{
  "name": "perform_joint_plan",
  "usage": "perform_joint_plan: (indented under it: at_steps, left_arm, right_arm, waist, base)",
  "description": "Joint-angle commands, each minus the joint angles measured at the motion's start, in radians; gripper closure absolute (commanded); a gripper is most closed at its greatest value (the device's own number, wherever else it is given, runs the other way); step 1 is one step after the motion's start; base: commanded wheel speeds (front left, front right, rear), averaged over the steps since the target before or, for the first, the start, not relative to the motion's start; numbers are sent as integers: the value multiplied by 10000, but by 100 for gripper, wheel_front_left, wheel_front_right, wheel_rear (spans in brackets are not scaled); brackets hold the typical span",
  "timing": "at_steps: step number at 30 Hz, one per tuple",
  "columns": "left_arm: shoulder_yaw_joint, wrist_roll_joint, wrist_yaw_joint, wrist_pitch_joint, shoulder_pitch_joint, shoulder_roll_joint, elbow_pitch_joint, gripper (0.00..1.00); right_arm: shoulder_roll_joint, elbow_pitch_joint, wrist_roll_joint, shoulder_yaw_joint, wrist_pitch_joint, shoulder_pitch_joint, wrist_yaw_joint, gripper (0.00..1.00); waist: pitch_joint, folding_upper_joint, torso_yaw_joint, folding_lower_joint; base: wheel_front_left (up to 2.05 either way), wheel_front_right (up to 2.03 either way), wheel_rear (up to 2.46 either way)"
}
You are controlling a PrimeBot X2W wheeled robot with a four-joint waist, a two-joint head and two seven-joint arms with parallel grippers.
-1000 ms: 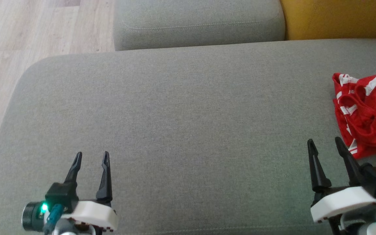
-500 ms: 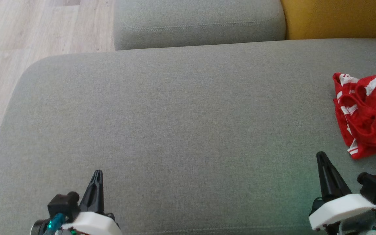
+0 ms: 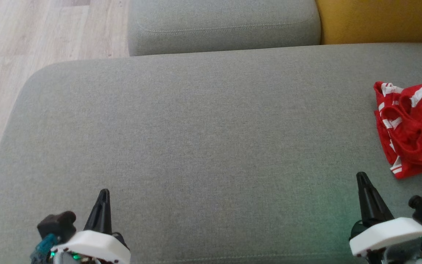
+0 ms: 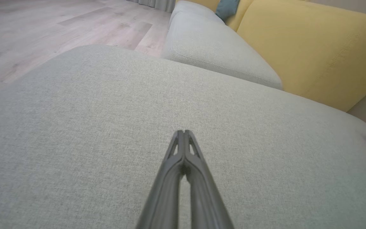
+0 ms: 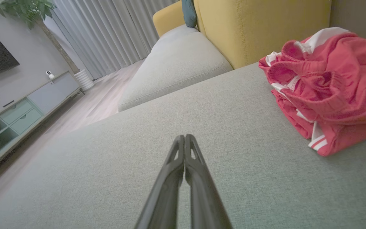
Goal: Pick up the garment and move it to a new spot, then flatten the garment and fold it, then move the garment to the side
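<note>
Far to my left, the wooden floor (image 3: 31, 55) runs past the rounded corner of the grey seat cushion (image 3: 203, 146) that spreads out in front of me. My left gripper (image 3: 103, 194) is at the lower left, above the near part of that cushion. Its two dark fingers are pressed flat against each other into one point, with nothing between them. In the left wrist view the closed tips point across bare grey fabric. I cannot tell whether they touch it.

Beyond the middle of the seat lies a second grey cushion (image 3: 222, 25), butted against the far edge. To its right rises the yellow backrest (image 3: 376, 20). In the left wrist view, a teal pillow (image 4: 227, 8) leans on the far end of that backrest.

My right gripper (image 3: 361, 178) is at the lower right, also over the near part of the seat. Its fingers are closed tight on themselves and hold nothing.

The garment (image 3: 412, 128) lies just beyond and to the right of that gripper, apart from its tips. It is a crumpled red heap with white stripes and white trim, and it rests on the right end of the seat cushion. Part of it runs off the right edge of the head view. In the right wrist view it is bunched in folds, with a striped hem at its near lower corner.
</note>
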Motion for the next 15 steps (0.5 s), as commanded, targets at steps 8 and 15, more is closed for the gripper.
perform_joint_plan:
  at_steps: [8, 15]
  left_arm:
    - [393, -1105, -243, 197, -599, 20, -214, 100]
    - [569, -1931, -396, 368, -701, -15, -171, 100]
  right_arm:
    - [-186, -92, 1179, 29, -84, -699, 10, 100]
    - [-212, 79, 2041, 14, -86, -836, 12, 100]
  waist:
    - [6, 0, 6, 0]
    - [11, 0, 11, 0]
  base:
    - [0, 0, 0]
    - [0, 0, 0]
